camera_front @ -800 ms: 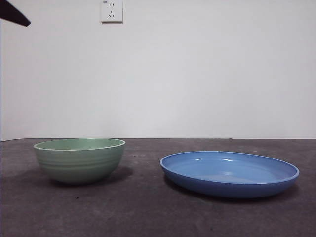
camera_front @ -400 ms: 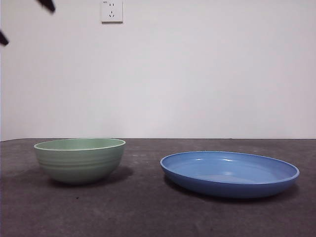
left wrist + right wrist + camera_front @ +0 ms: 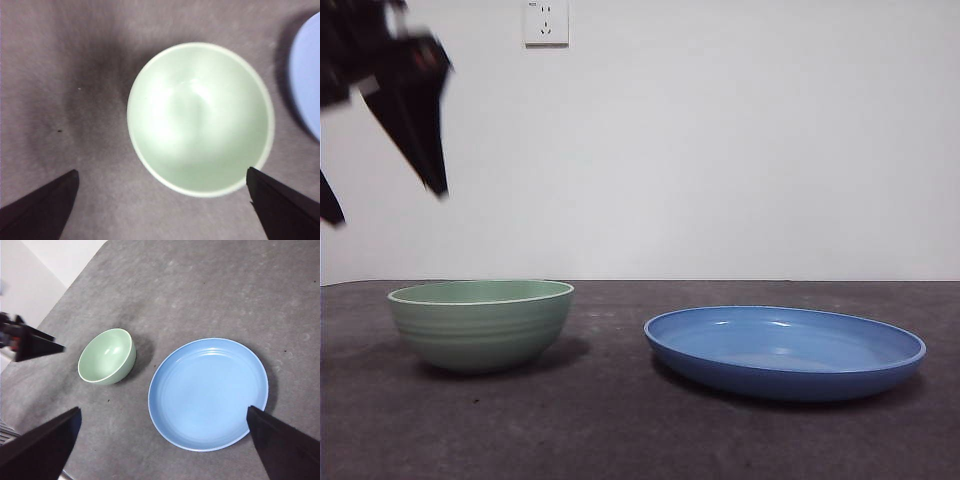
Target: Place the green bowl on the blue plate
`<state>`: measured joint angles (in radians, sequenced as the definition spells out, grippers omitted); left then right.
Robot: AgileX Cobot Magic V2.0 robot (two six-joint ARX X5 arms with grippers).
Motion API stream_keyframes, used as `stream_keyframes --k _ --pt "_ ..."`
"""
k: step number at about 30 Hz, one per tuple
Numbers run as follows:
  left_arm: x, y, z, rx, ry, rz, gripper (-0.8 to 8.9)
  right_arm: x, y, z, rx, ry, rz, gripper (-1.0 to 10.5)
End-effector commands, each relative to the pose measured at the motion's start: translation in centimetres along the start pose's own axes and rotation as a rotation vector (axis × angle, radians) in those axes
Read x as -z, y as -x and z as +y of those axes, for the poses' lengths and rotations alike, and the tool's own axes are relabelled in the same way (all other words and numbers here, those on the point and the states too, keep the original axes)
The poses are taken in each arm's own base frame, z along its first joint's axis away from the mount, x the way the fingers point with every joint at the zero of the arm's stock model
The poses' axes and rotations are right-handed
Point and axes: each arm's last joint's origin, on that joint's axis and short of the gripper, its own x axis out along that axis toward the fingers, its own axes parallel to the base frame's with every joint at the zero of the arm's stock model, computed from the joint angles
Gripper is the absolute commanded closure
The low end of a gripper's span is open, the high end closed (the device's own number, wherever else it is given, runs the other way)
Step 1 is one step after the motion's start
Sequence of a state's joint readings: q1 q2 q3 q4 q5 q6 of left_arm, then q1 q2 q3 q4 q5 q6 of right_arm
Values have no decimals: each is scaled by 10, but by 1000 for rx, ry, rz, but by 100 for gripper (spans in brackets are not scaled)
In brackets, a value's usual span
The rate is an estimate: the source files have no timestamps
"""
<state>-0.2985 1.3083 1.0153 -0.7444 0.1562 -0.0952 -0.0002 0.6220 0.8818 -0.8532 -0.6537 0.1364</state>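
The green bowl (image 3: 481,324) stands upright and empty on the dark table, left of the blue plate (image 3: 785,351); the two are apart. My left gripper (image 3: 382,205) hangs open above the bowl at the upper left, clear of its rim. In the left wrist view the bowl (image 3: 200,117) lies between the spread jaws of that gripper (image 3: 162,202), with the plate's edge (image 3: 306,75) to one side. My right gripper (image 3: 162,440) is open and empty, high above the table; its view shows the bowl (image 3: 107,356), the plate (image 3: 208,392) and the left gripper's tip (image 3: 30,342).
The table's surface (image 3: 610,430) is dark grey. A white wall with a socket (image 3: 546,22) stands behind it. The table's far edge and corner show in the right wrist view (image 3: 75,280).
My left gripper has come down from the top left corner toward the bowl and now shows large and dark. The bowl and plate have not moved.
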Motion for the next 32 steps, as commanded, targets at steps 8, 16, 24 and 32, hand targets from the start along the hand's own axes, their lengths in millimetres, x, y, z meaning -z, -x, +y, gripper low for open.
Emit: stream_keyframes --k 8,16,24,32 --pt "-13 -64 9 -13 9 112 221 -4 3 3 -5 21 -17 317" --pt "-12 -85 16 -23 28 162 324 -4 3 3 -5 21 -16 317" --pt "-14 -85 17 -22 27 141 628 -4 3 3 -4 21 -17 317" --pt "-15 -85 16 -21 30 134 805 -4 3 3 -4 21 -16 317"
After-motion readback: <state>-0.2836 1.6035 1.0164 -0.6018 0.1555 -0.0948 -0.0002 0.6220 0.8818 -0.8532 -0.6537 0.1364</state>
